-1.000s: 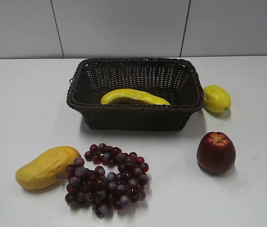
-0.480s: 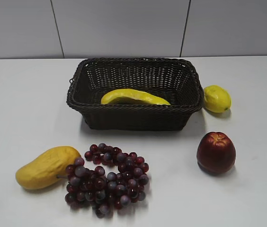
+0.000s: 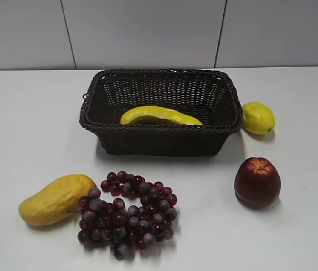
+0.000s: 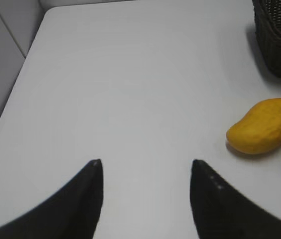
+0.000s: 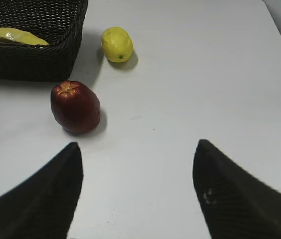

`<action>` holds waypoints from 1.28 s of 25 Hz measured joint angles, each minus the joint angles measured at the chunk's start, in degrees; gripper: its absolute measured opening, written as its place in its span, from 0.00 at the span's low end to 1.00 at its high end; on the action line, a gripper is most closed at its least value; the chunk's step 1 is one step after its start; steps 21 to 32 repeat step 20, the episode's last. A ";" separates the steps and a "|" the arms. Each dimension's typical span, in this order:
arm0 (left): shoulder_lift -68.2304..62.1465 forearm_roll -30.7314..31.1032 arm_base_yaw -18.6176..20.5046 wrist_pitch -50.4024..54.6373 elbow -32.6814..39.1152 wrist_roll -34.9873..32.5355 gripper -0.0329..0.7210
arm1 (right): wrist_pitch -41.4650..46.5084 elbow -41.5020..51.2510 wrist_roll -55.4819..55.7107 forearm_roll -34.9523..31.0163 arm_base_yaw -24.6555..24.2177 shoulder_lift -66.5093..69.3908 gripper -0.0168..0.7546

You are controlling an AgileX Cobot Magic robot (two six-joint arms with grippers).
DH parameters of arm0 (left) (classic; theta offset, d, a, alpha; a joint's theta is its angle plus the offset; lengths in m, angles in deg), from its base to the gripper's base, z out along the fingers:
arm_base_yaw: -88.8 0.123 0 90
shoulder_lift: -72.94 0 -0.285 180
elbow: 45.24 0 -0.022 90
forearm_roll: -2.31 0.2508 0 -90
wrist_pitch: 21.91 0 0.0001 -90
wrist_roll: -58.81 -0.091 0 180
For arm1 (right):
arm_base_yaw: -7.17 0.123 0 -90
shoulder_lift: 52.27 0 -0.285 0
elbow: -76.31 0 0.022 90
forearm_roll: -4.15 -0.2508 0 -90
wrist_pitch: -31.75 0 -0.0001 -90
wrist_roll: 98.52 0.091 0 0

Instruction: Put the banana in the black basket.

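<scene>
Banana [image 3: 159,116]: lies inside basket [image 3: 162,147].
Left gripper [image 4: 146,167]: jaws apart, empty, mango [image 4: 263,125] at 2 o'clock.
Right gripper [image 5: 136,149]: jaws apart, empty, apple [image 5: 75,107] at 10 o'clock.

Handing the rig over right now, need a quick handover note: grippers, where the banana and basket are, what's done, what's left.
Left gripper: open, empty, over bare table, with the mango ahead to its right.
Right gripper: open, empty, over bare table, with the apple and lemon ahead to its left.
The banana lies inside the black basket, along its near wall.
The grapes, mango, apple and lemon sit outside on the table.
Done: banana is in the basket and released, neither arm shows in the exterior view.
Left: nothing visible for this task.
</scene>
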 joint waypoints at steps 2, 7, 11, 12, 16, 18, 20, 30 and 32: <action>0.15 0.07 0.00 -2.32 1.04 0.00 0.76 | 0.00 0.00 0.00 0.00 0.00 0.00 0.70; 0.22 0.12 0.00 -3.75 1.75 0.00 0.76 | 0.00 0.00 0.00 0.00 0.00 0.00 0.70; 0.29 0.12 0.00 -3.80 1.75 0.00 0.76 | 0.00 0.00 0.00 0.00 0.00 0.00 0.70; 0.29 0.12 0.00 -3.83 1.75 0.00 0.76 | 0.00 0.00 0.00 0.00 0.00 0.00 0.70; 0.29 0.12 0.00 -3.87 1.75 0.00 0.76 | 0.00 0.00 0.00 0.00 0.00 0.00 0.70; 0.29 0.12 0.00 -3.87 1.75 0.00 0.76 | 0.00 0.00 0.00 0.00 0.00 0.00 0.70; 0.29 0.12 0.00 -3.94 1.75 0.00 0.76 | 0.00 0.00 0.00 0.00 0.00 0.00 0.70; 0.29 0.12 0.00 -3.94 1.75 0.00 0.76 | 0.00 0.00 0.00 0.00 0.00 0.00 0.70; 0.29 0.12 0.00 -3.94 1.75 0.00 0.76 | 0.00 0.00 0.00 0.00 0.00 0.00 0.70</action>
